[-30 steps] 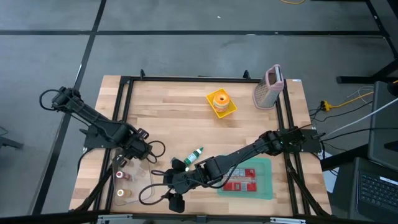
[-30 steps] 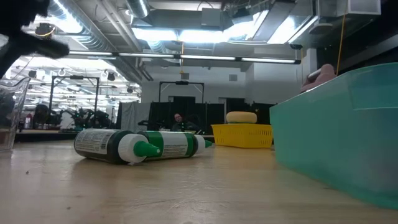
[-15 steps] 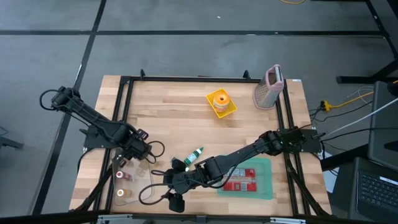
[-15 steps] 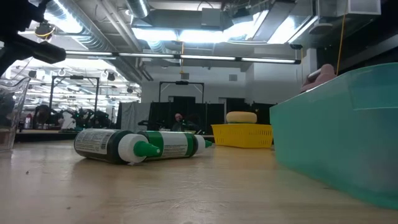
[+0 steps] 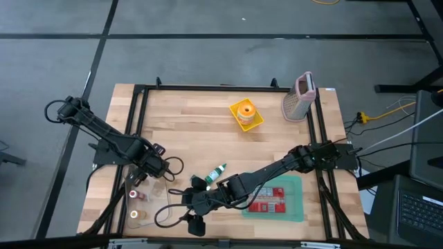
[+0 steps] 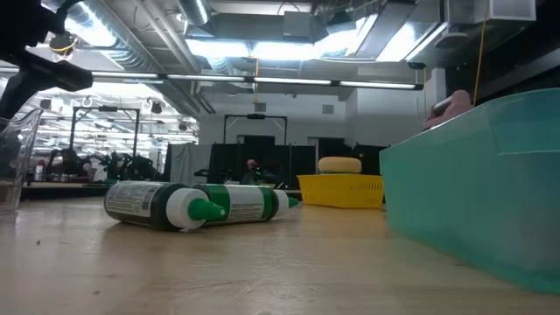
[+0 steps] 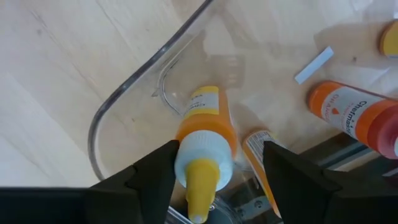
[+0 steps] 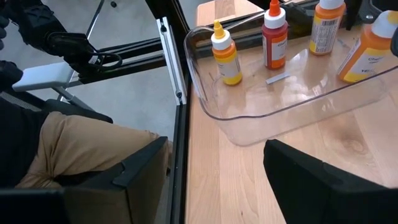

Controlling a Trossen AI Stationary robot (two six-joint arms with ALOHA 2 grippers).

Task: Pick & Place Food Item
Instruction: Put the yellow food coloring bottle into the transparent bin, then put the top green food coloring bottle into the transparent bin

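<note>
A clear plastic bin (image 5: 138, 204) at the table's near left holds several upright sauce bottles. My left gripper (image 7: 221, 149) points down into it, open. Its fingers stand on either side of a yellow-orange bottle (image 7: 205, 134) with a white cap, which stands on its base; a gap shows beside one finger. In the high view this gripper (image 5: 142, 178) is over the bin's far end. My right gripper (image 8: 216, 149) is open with nothing between its fingers, and it faces the bin from the right (image 5: 181, 203). A green bottle (image 6: 197, 206) lies on its side on the table.
A teal tray (image 5: 294, 207) holding a red packet sits at the near right. A yellow bowl (image 5: 246, 115) with an orange food item and a grater (image 5: 299, 97) stand at the far side. A seated person's leg (image 8: 62, 149) shows beyond the table's near frame.
In the low view, a dark finger of my left gripper has swung a little downward over the bin. The bottles and my right arm have kept still.
</note>
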